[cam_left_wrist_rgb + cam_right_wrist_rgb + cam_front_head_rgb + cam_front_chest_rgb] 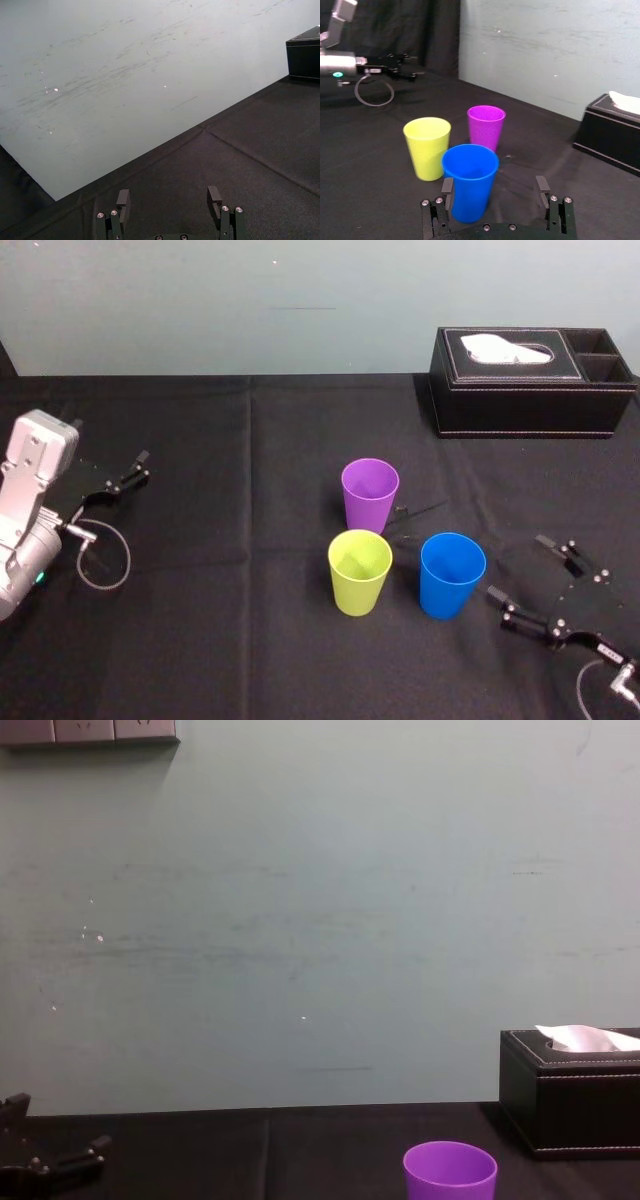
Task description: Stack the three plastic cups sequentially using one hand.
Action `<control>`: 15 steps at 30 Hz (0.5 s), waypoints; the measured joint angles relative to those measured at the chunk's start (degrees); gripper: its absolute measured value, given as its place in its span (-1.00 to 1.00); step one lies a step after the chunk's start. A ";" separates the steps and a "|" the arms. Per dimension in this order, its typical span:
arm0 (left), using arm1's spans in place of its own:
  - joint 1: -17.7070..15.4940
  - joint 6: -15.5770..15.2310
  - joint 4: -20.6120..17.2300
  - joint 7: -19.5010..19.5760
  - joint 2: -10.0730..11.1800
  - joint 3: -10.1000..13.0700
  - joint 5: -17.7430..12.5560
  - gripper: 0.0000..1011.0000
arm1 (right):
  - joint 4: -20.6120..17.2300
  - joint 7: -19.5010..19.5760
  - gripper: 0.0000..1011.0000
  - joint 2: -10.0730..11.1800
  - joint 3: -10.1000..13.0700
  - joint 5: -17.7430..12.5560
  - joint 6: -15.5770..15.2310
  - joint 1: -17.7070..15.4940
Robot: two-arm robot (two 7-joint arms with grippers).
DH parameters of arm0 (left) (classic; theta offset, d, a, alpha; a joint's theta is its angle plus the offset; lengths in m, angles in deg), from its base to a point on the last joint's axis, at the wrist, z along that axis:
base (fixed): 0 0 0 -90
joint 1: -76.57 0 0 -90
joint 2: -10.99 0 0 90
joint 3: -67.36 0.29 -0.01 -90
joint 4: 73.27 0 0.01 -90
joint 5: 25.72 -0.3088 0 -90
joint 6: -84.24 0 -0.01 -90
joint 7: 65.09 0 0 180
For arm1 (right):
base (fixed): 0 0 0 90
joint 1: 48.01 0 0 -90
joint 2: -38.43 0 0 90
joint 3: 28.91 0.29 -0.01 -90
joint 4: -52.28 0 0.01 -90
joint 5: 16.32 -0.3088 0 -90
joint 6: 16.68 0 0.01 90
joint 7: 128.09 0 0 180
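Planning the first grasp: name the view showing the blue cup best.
Right wrist view: the blue cup stands upright, full height, ahead of the open right tool. The head view gives it from above, beside the yellow-green cup. The chest view catches the purple cup; the left wrist view faces wall and cloth.

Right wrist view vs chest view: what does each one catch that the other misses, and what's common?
Right wrist, not chest: the yellow-green cup, the blue cup and the open right gripper facing the blue cup. Chest, not right wrist: grey wall plates at the top of the wall. Both: the purple cup, the tissue box and the left gripper, parked on the robot's left side.
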 joint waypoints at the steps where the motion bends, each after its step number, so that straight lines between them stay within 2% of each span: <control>1: 0.00 0.00 0.00 0.00 0.00 0.00 0.00 1.00 | 0.01 -0.28 0.98 -0.07 -0.12 0.12 -0.01 -0.02; 9: 0.00 0.00 0.00 0.00 0.00 0.00 0.00 1.00 | 1.74 -2.59 0.98 -1.97 -1.94 1.71 -1.66 1.14; 15: 0.00 0.00 0.00 0.00 0.00 0.00 0.00 1.00 | 2.83 -4.08 0.98 -3.18 -2.39 1.79 -2.71 2.09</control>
